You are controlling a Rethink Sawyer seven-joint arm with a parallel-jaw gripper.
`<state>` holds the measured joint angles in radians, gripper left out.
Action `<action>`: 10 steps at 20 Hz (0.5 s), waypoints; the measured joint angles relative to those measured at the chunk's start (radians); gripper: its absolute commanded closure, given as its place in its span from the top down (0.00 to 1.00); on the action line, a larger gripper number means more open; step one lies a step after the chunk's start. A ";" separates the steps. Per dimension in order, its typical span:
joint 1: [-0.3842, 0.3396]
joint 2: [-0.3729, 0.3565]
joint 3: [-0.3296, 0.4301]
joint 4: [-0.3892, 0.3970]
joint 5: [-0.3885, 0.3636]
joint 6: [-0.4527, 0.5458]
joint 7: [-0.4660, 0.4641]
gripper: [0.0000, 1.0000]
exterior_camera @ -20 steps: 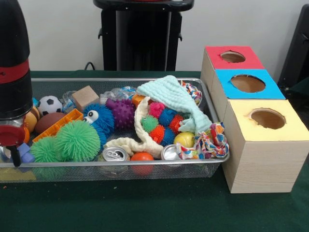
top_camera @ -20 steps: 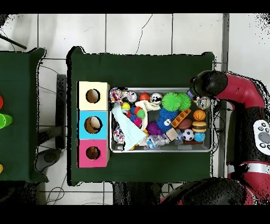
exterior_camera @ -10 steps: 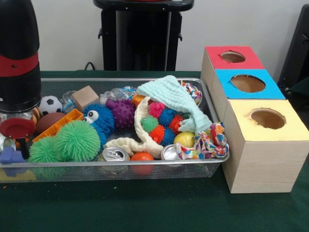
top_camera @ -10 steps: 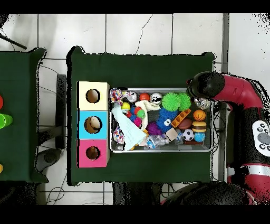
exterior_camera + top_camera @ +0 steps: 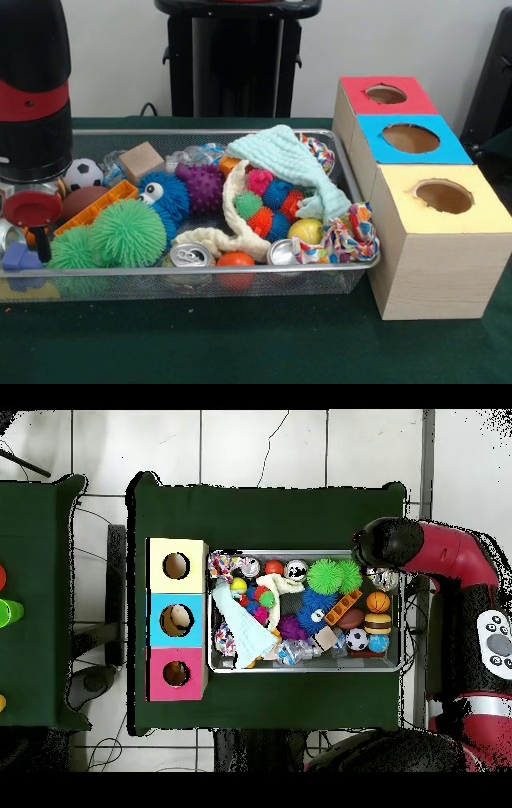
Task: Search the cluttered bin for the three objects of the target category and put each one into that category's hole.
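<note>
Green cloth is covering the table (image 5: 240, 352) under everything you are looking at. At the wire bin's (image 5: 200, 276) near rim, two drink cans (image 5: 190, 256) are lying on either side of an orange ball (image 5: 235, 260), with a yellow ball (image 5: 305, 231) just behind the right-hand can. Left of them, two green spiky balls (image 5: 128, 232) are sitting side by side. The gripper (image 5: 22, 254) is hanging at the bin's left end beside those spiky balls; you cannot tell whether its fingers are spread or closed. Farther back, a mint cloth (image 5: 288, 164) is draping over the small spiky balls (image 5: 268, 204), and a soccer ball (image 5: 82, 174) and a wooden cube (image 5: 142, 161) are lying near the far rim. To the right, the yellow box (image 5: 440, 264), blue box (image 5: 368, 156) and red box (image 5: 348, 100) are standing in a row, receding from you.
</note>
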<state>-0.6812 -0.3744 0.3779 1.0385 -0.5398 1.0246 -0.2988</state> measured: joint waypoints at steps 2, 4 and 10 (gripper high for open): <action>-0.001 0.001 0.000 0.000 0.001 0.000 0.000 1.00; -0.001 0.001 0.000 0.000 0.001 0.000 0.000 1.00; -0.016 0.011 0.007 0.000 0.014 0.000 0.000 1.00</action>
<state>-0.6967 -0.3635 0.3851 1.0383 -0.5261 1.0246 -0.2988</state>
